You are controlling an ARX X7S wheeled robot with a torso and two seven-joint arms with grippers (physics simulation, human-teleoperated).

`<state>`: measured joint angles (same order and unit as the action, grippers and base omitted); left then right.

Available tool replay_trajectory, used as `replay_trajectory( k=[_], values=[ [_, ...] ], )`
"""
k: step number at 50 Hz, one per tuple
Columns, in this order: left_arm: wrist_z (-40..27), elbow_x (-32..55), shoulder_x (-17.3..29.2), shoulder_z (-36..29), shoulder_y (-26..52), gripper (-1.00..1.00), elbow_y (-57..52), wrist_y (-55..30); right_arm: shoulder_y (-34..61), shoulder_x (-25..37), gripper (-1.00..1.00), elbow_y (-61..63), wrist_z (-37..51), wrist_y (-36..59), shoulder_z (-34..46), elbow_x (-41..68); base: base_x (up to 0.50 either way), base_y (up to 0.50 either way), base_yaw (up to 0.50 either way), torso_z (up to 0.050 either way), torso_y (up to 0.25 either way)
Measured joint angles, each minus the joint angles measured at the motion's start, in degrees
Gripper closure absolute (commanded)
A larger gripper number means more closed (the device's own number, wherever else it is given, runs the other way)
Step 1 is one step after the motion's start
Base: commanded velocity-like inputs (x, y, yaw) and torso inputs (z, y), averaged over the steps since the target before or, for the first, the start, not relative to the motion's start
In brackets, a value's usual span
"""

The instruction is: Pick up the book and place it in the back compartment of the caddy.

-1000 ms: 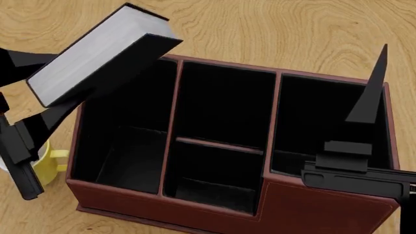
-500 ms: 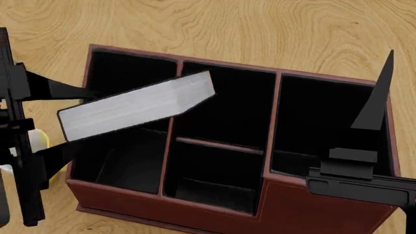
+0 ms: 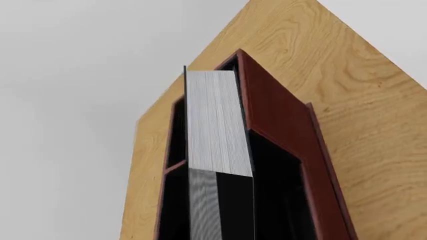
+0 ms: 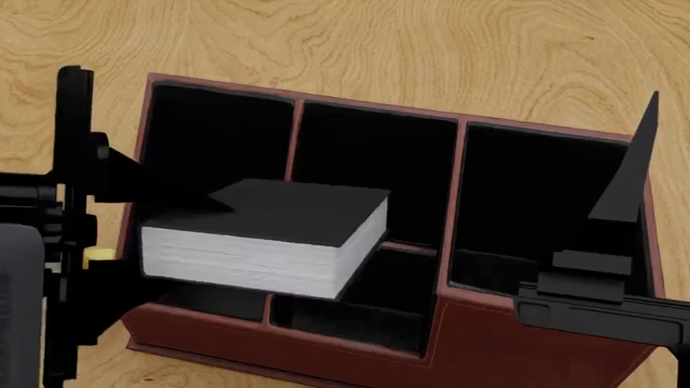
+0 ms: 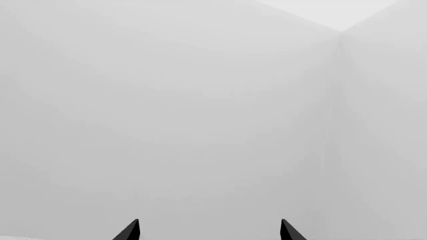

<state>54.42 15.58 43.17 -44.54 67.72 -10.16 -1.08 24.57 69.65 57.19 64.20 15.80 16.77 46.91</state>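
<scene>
Book (image 4: 283, 212): black hardcover, lying flat in the left gripper (image 4: 161, 212)'s closed grasp above the caddy (image 4: 539, 343)'s left and middle cells near its front wall, right gripper (image 5: 208, 231) spread empty; risk of lodging on a divider, short of the back compartment (image 4: 372, 170).

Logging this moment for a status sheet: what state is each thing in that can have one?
book: closed, lying flat, held above the caddy, not yet inside any cell.
caddy: upright on the table, every visible cell empty.
back compartment: empty.
left claw: shut on the book.
right claw: open, holding nothing.
</scene>
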Motion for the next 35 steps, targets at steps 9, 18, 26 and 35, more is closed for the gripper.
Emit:
replay_trajectory(
  k=[9,18,26,35],
  values=[
    [2.7,-0.5,-0.8,-1.3,0.8,1.00,1.4,2.1,0.1,0.2,-1.00,-0.1,0.0,-0.1,0.0,0.2,0.00,0.00,0.00,0.000,0.001],
    [4.5,1.0,-1.4,-2.1,1.5,1.00,1.7,1.2,0.3,0.3,-1.00,-0.1,0.2,0.0,0.0,0.4,0.00,0.00,0.00,0.001,0.001],
    [5.5,2.6,-1.8,-2.8,1.9,1.00,1.4,-0.7,0.2,0.4,-1.00,-0.1,0.3,-0.1,0.0,0.5,0.00,0.00,0.00,0.000,0.001],
    [6.1,3.8,-2.6,-3.7,2.0,1.00,1.5,-2.5,-0.5,0.9,-1.00,-0.1,0.6,-0.8,-0.2,0.3,0.00,0.00,0.00,0.000,0.001]
  ],
)
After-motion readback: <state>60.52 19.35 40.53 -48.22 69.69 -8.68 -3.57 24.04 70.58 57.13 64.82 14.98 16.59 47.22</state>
